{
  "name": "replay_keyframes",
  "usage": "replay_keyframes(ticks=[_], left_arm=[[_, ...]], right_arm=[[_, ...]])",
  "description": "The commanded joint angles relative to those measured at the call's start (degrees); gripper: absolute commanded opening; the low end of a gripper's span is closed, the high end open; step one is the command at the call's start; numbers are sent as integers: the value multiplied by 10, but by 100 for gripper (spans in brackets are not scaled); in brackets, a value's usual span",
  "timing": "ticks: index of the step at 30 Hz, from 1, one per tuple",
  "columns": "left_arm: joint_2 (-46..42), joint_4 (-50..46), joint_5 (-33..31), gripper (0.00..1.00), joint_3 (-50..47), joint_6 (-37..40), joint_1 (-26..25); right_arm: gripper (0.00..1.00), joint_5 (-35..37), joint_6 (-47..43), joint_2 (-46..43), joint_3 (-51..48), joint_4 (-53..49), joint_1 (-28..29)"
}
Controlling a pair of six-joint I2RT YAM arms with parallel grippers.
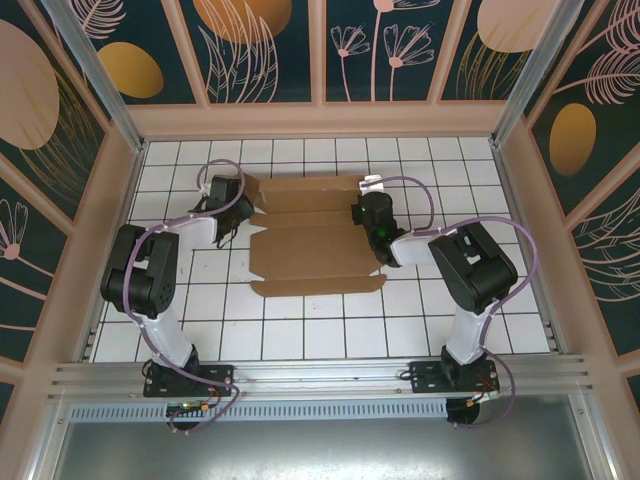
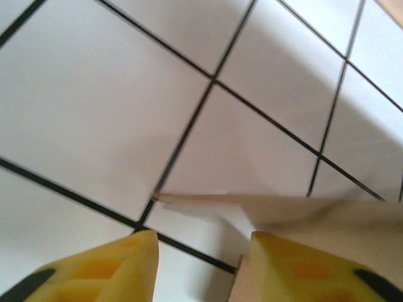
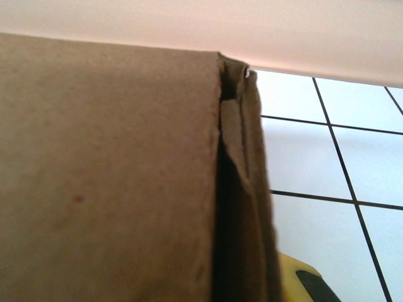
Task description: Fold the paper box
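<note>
Top view: paper box lies opened out flat on the tiled bench. Left hand is at its left edge, right hand at its right edge.
Left wrist: yellow fingers stand apart, box edge just ahead of them.
Right wrist: hand clamped on the box's folded side wall, one yellow fingertip beside it.

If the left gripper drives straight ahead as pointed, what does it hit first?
Likely the paper box flap edge just ahead of the left gripper, then the tiled table. Depth is unclear.
</note>
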Motion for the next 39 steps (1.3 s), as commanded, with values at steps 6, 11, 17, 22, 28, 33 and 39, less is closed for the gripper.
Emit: replay_keyframes(ticks=[6,11,17,22,28,33,39], left_arm=[[-9,-3,57,46,3,-25,58],[30,-19,103,46,66,-10,70],[66,15,186,48,75,-36,78],[65,36,211,48,37,-50,77],[76,49,232,47,11,-43,74],[84,62,244,48,-11,-44,61],[66,98,311,47,-22,-64,49]], right_arm=[[6,-16,5,17,10,-13,4],[6,-23,8,21,14,-18,5],[6,-27,7,25,19,-25,6],[6,-29,6,29,23,-28,6],[6,-33,7,33,27,-31,8],[6,-35,7,36,28,-32,8],[6,-34,7,44,32,-36,8]])
